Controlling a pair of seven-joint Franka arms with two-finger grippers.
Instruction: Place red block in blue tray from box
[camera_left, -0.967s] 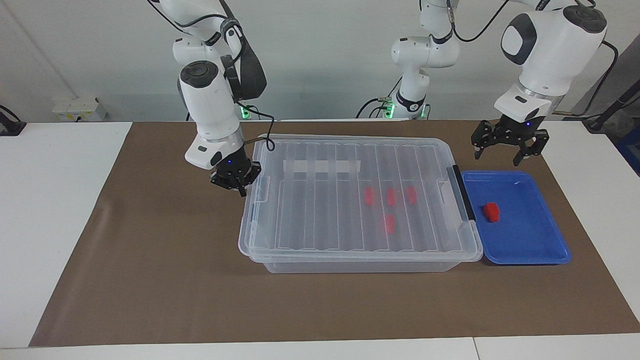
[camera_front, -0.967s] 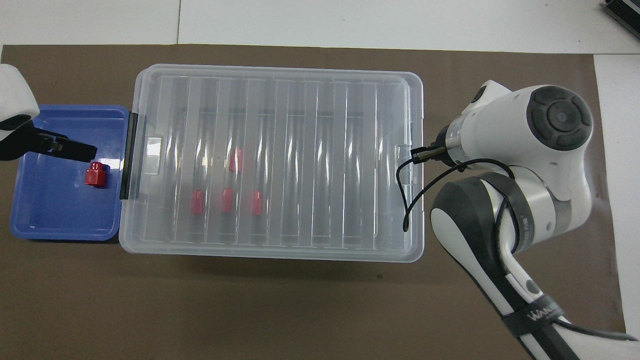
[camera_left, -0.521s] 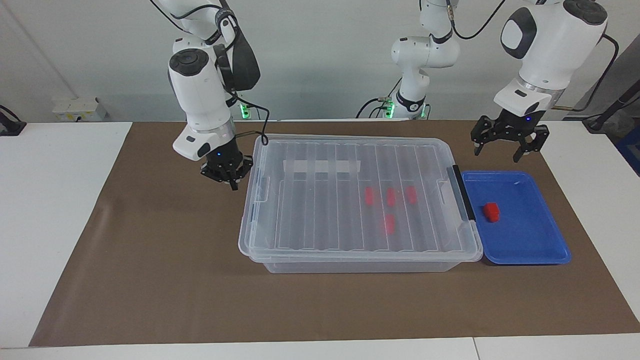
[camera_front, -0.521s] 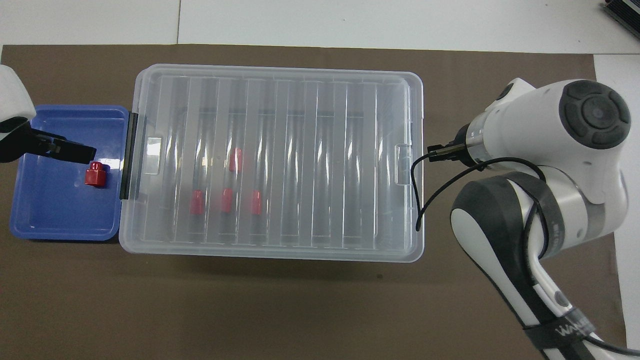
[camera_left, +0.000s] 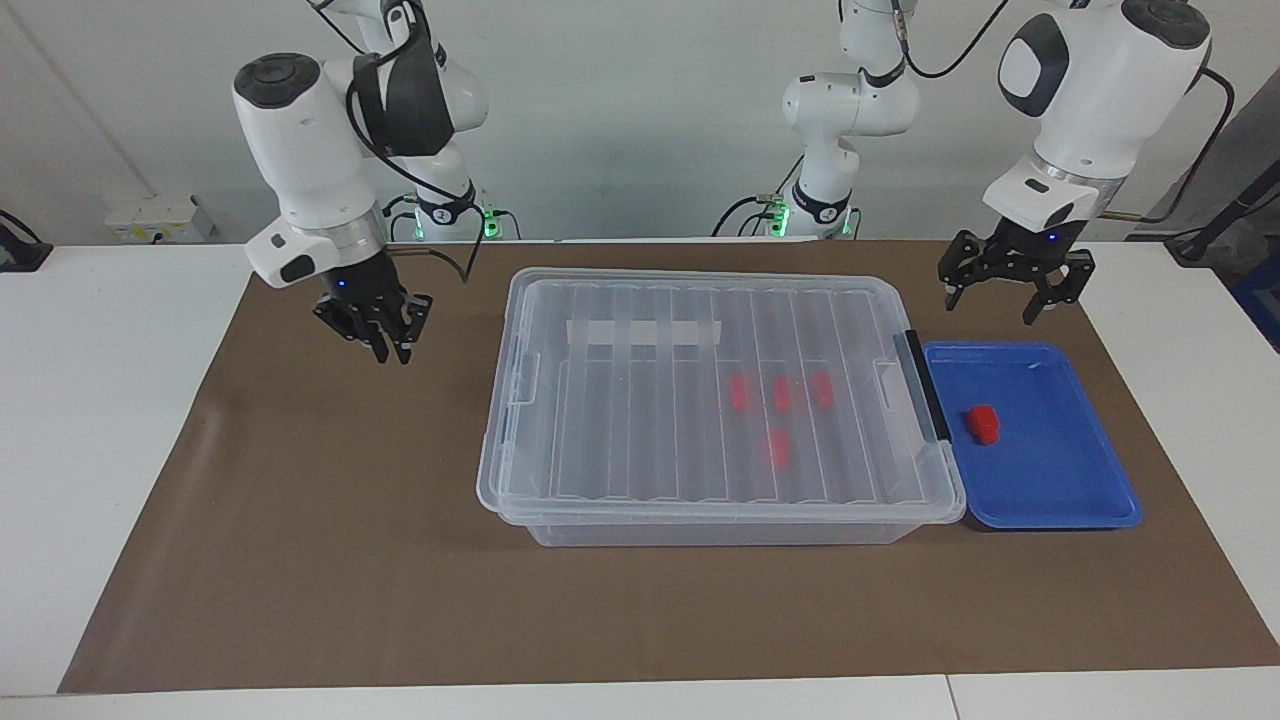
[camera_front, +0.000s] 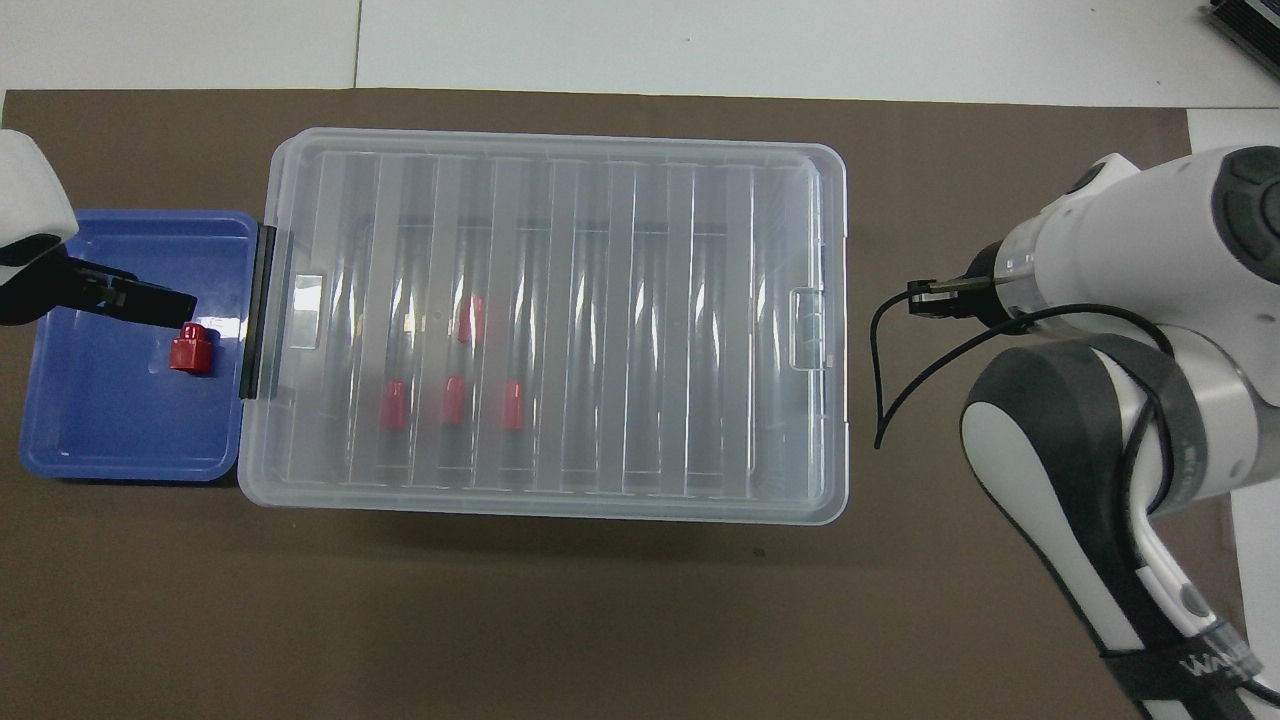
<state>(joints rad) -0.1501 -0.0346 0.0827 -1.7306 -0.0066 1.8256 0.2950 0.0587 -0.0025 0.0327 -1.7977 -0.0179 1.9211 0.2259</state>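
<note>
Red plastic block (camera_left: 982, 423) lies in the shallow blue tray (camera_left: 1090, 500); lidded clear box (camera_left: 700, 300) holds four more. Left gripper (camera_left: 1005, 296) hangs released above the tray; right gripper (camera_left: 388, 338), fingers unclear, should retreat clear of the lid.

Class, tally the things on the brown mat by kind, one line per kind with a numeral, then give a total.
Red blocks: 5, with 1 in the tray and 4 in the bin
Blue tray: 1
Clear lidded bin: 1
Total: 7
</note>
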